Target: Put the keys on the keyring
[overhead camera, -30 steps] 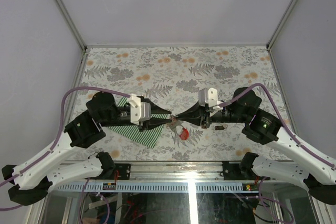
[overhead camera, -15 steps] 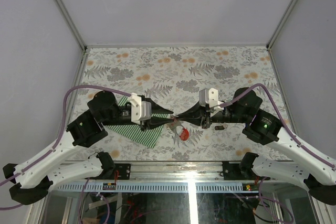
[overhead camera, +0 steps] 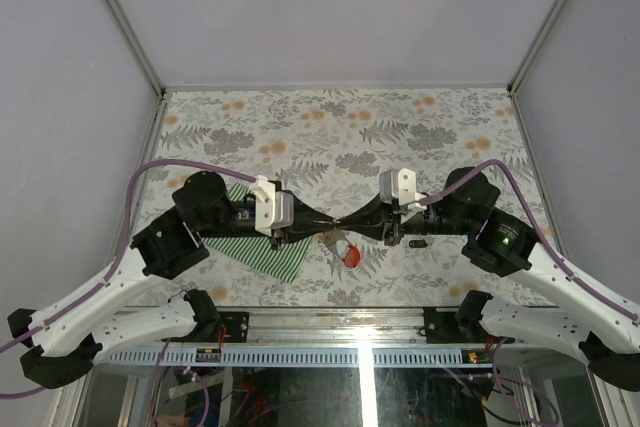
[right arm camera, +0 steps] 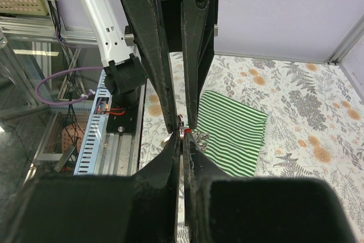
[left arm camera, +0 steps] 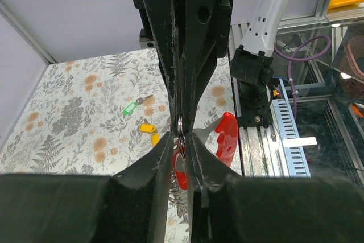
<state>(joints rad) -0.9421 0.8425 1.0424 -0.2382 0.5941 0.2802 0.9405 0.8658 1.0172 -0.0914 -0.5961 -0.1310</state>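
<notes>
We see pale grey walls [overhead camera: 330, 7], silvery frame posts [overhead camera: 121, 17], and a table [overhead camera: 300, 117] covered in leafy floral print

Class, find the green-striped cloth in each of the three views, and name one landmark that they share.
Top external: the striped cloth lies left of centre, near the front edge.
Left wrist: not in it.
Right wrist: right of centre, at mid-height.
Shared landmark: the floral table cover, seen in all three.

cloth [overhead camera: 265, 255] left, keyring [overhead camera: 347, 251] middle (keys [overhead camera: 417, 243] right)
</notes>
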